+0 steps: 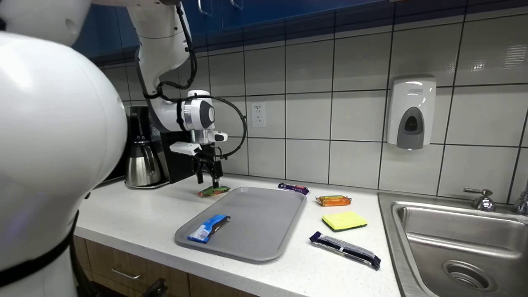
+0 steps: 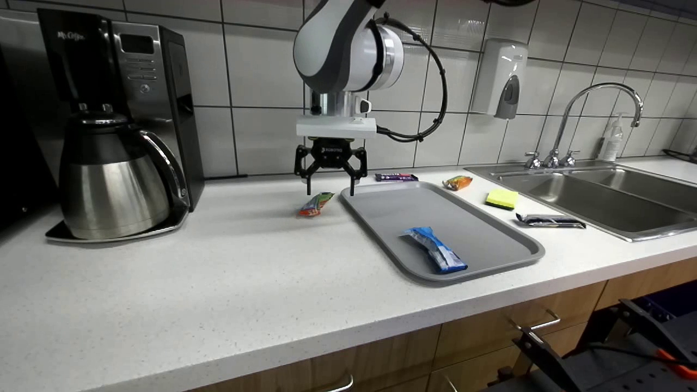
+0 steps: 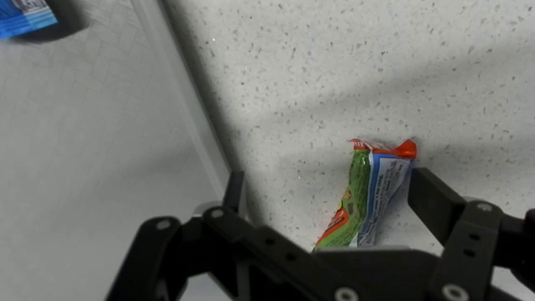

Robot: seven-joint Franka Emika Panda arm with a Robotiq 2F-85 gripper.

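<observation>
My gripper (image 1: 208,182) is open and empty, pointing down just above the white counter; it also shows in an exterior view (image 2: 330,191) and in the wrist view (image 3: 328,184). Nearest to it is a green and red snack bar (image 3: 361,194), lying on the counter below and between the fingers. This bar shows in both exterior views (image 1: 213,191) (image 2: 316,204). In the wrist view the right finger appears close beside the bar; I cannot tell whether they touch. The bar's lower end is hidden by the gripper. The left finger appears over the edge of a grey tray (image 3: 104,125).
The tray (image 1: 264,214) holds a blue snack bar (image 1: 209,228). Beyond it lie a purple bar (image 1: 293,188), an orange bar (image 1: 333,201), a yellow sponge (image 1: 344,221) and a dark bar (image 1: 345,250) near the sink (image 1: 390,231). A coffee maker (image 2: 179,109) with a steel carafe (image 2: 114,190) stands opposite.
</observation>
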